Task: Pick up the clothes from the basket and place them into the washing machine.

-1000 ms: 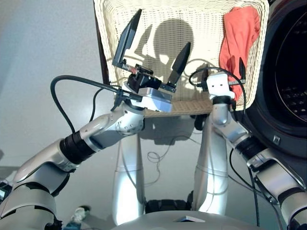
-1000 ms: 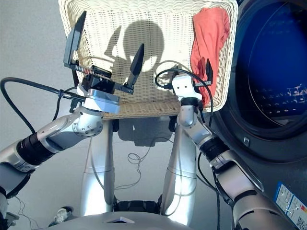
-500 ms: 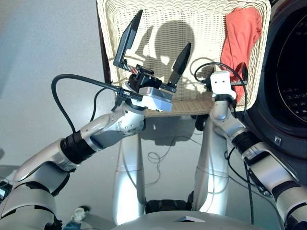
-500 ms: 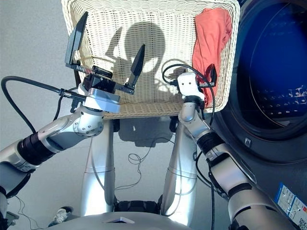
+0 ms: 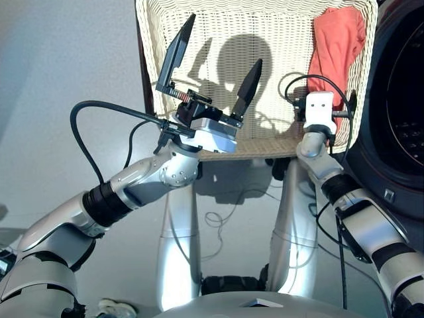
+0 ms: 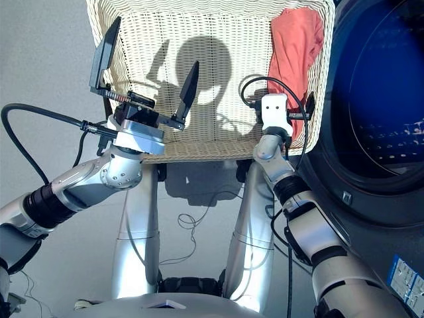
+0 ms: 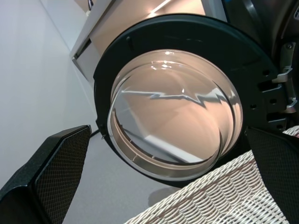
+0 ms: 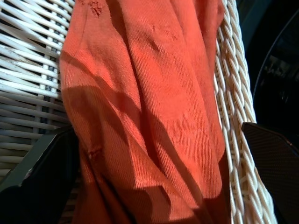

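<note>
Reaching for coral garment [image 8: 149, 116] lying at basket [image 5: 218, 26] right edge, beside washing machine [image 5: 404, 112]. Right tool [image 8: 154, 154] straddling cloth, spread; left tool [image 5: 212, 69] spread, idling. Next, likely: lowering, pinching.

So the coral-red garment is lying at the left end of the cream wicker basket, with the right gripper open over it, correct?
Not quite. The coral-red garment lies at the right end of the cream wicker basket, beside the washing machine, as the right eye view shows. The right gripper is indeed open over it.
</note>
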### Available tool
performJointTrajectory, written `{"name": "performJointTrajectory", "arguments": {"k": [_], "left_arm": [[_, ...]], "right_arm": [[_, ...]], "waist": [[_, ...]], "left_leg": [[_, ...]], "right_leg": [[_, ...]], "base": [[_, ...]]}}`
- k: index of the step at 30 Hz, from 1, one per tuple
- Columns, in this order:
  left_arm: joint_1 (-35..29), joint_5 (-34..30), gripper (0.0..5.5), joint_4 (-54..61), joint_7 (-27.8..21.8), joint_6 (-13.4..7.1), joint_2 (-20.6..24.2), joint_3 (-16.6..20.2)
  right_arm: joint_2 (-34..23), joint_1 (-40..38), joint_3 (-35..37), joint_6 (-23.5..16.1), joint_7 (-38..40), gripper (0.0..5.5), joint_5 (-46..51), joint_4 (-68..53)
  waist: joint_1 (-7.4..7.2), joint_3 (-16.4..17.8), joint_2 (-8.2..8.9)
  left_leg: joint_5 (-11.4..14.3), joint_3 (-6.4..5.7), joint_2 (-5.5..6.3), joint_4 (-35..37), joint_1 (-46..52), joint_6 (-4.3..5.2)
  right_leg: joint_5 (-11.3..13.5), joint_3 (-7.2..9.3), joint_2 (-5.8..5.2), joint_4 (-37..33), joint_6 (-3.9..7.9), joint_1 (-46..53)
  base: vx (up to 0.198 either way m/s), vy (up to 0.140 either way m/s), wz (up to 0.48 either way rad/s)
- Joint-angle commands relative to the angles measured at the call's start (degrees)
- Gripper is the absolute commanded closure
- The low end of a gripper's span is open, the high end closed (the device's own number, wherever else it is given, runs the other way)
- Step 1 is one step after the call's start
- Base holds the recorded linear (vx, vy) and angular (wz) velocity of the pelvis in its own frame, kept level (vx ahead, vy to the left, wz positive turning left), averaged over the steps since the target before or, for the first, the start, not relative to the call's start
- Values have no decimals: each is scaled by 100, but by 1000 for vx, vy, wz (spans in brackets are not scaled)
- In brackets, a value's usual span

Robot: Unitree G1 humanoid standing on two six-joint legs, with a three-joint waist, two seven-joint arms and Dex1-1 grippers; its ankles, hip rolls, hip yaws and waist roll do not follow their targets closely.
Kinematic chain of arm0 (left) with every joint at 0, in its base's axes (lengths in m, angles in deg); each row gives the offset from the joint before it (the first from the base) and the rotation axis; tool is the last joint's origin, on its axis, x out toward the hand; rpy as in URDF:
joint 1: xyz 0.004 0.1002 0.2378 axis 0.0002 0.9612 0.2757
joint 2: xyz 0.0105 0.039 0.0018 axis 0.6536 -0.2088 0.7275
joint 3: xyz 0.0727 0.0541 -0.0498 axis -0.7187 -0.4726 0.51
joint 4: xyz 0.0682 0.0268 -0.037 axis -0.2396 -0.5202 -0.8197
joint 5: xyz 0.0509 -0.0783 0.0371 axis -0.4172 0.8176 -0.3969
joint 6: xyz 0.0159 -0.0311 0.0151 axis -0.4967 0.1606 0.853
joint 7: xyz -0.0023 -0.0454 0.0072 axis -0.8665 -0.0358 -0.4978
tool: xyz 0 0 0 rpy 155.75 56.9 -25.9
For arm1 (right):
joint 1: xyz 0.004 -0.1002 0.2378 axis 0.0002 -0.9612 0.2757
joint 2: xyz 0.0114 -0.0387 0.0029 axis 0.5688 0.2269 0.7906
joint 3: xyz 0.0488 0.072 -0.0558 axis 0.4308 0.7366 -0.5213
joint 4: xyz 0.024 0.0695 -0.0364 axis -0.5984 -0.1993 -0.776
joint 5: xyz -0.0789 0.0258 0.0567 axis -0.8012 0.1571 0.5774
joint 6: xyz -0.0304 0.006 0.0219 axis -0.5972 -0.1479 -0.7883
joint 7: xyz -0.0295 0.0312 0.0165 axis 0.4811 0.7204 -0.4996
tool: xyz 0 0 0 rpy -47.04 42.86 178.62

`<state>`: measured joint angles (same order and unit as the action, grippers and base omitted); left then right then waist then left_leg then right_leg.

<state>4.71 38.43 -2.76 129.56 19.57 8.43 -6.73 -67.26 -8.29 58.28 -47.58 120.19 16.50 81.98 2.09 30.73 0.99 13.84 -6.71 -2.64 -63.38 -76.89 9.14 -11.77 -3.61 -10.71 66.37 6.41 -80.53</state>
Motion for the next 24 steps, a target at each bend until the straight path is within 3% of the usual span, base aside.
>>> {"name": "performJointTrajectory", "arguments": {"k": [1, 6, 15, 24], "left_arm": [[26, 144, 0, 771, 41, -242, -129, 211], [49, 270, 0, 791, -90, -275, -160, 262], [111, 373, 0, 831, -197, -285, -114, 344], [289, 431, 0, 729, -350, -304, -176, 520]], "right_arm": [[-53, 48, -2, -59, -320, 550, 615, 327], [-61, 106, -203, -40, -791, 550, 825, 339], [-82, 12, -167, -150, -921, 550, 1003, 214], [-274, -620, 67, -748, -1030, 550, 1562, -1278]], "waist": [[5, -94, -490], [8, -94, -482], [-7, -94, -456], [-110, -94, -374]], "left_leg": [[-157, 538, 112, 255, -75, -498], [-155, 538, 111, 224, -93, -495], [-164, 525, 112, 237, -86, -500], [-290, 541, 79, 475, 36, -495]], "right_leg": [[-371, 433, 99, -34, 35, 145], [-381, 448, 85, -15, 16, 140], [-388, 461, 80, -29, 13, 147], [-257, 463, 79, -279, 11, 302]], "base": [[0, 0, 0], [0, 0, 0], [0, 0, 0], [0, 0, 0]]}}
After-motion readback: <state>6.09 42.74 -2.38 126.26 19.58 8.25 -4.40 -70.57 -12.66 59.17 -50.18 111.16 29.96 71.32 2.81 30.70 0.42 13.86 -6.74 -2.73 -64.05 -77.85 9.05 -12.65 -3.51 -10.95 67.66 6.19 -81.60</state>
